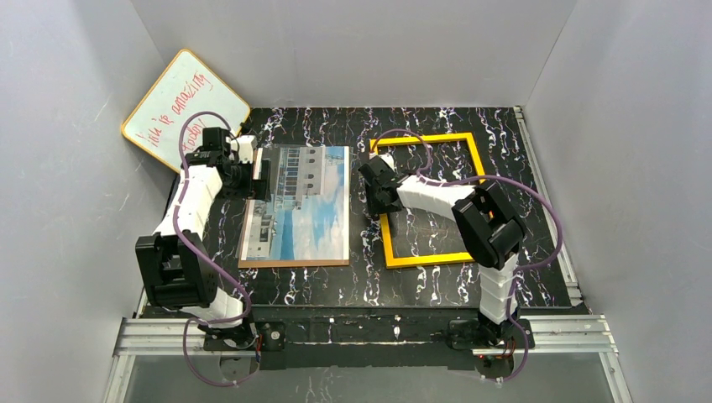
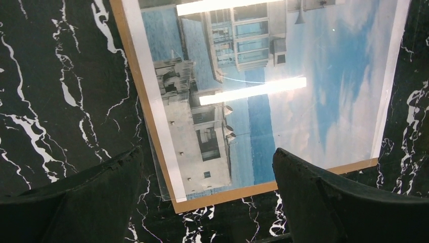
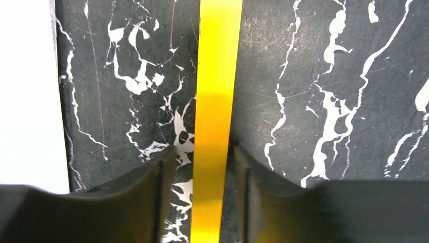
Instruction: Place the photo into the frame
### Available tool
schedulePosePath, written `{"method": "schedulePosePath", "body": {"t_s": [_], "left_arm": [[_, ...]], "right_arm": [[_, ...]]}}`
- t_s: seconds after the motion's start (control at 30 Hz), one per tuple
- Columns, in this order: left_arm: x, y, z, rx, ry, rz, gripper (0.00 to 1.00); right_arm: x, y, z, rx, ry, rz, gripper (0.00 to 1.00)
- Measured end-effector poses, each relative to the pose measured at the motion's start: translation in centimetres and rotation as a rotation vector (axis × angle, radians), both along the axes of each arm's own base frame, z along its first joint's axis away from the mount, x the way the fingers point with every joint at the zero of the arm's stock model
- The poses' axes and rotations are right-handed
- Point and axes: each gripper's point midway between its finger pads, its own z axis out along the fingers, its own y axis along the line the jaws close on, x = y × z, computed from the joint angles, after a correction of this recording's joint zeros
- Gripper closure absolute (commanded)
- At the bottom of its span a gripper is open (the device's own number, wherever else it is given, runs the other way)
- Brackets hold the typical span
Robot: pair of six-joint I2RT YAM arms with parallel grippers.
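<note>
The photo [image 1: 302, 201] lies face up on a brown backing board [image 1: 294, 264], left of the table's middle. A clear pane lies over it, and one corner of the pane [image 2: 156, 183] sticks out past the board. My left gripper [image 1: 252, 172] is open and empty. In the left wrist view it [image 2: 206, 157] hovers over the photo's [image 2: 283, 61] near corner. The yellow frame [image 1: 466, 138] lies flat at the right. My right gripper [image 1: 375, 197] is open. In the right wrist view it [image 3: 202, 152] straddles the frame's left rail [image 3: 217, 76], with a gap showing beside the rail.
A yellow-rimmed whiteboard [image 1: 180, 105] with red writing leans on the back left wall. Grey walls close in the black marbled table [image 1: 361, 277] on three sides. A metal rail [image 1: 361, 329] runs along the near edge. A bright white area [image 3: 25, 91] shows left of the frame rail.
</note>
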Motion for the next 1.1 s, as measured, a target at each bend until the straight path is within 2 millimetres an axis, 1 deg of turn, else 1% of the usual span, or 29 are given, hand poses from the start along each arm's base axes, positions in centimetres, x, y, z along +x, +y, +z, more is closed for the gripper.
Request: {"method": "schedulePosePath", "body": {"t_s": [0.03,0.1,0.23,0.3,0.4,0.5,0.57,0.67,0.8,0.83,0.97,1.1], "left_arm": [[-0.1,-0.1,0.0,-0.001,0.0,-0.009,0.02],[-0.5,-0.8,0.0,0.001,-0.002,-0.042,0.02],[-1.6,-2.9,0.0,0.006,0.009,-0.122,0.02],[-1.8,-3.6,0.0,0.004,0.011,-0.144,0.02],[-2.2,-3.6,0.1,0.003,0.029,-0.142,0.02],[-2.1,-3.5,0.4,0.001,0.027,-0.136,0.02],[-2.0,-3.5,0.8,0.0,0.022,-0.134,0.02],[-1.7,-3.6,1.3,-0.002,0.011,-0.13,0.02],[-1.5,-3.7,1.8,-0.009,0.002,-0.125,0.02],[-1.4,-3.8,2.0,-0.014,0.0,-0.125,0.02],[-1.3,-4.3,2.5,-0.041,-0.009,-0.125,0.02],[-1.1,-4.9,3.3,-0.078,-0.018,-0.124,0.02]], "right_arm": [[0.0,0.2,0.0,0.0,0.0,0.003,0.65],[0.1,0.5,0.0,-0.002,-0.001,-0.002,0.74],[0.3,1.0,0.1,0.004,0.011,-0.028,0.87],[0.3,1.2,0.2,0.005,0.019,-0.032,0.91],[-0.1,1.7,0.7,0.024,0.042,-0.028,0.97],[-0.2,2.9,1.7,0.064,0.054,-0.024,0.99],[-0.1,3.9,2.9,0.093,0.06,-0.018,0.99],[0.0,6.1,5.7,0.172,0.058,-0.005,0.99],[-0.3,8.9,10.3,0.308,0.049,0.024,0.99],[-0.5,9.6,11.7,0.35,0.047,0.031,0.99],[-1.6,11.4,17.2,0.508,0.048,0.06,0.99],[-3.0,12.3,21.7,0.644,0.054,0.09,0.99]]}}
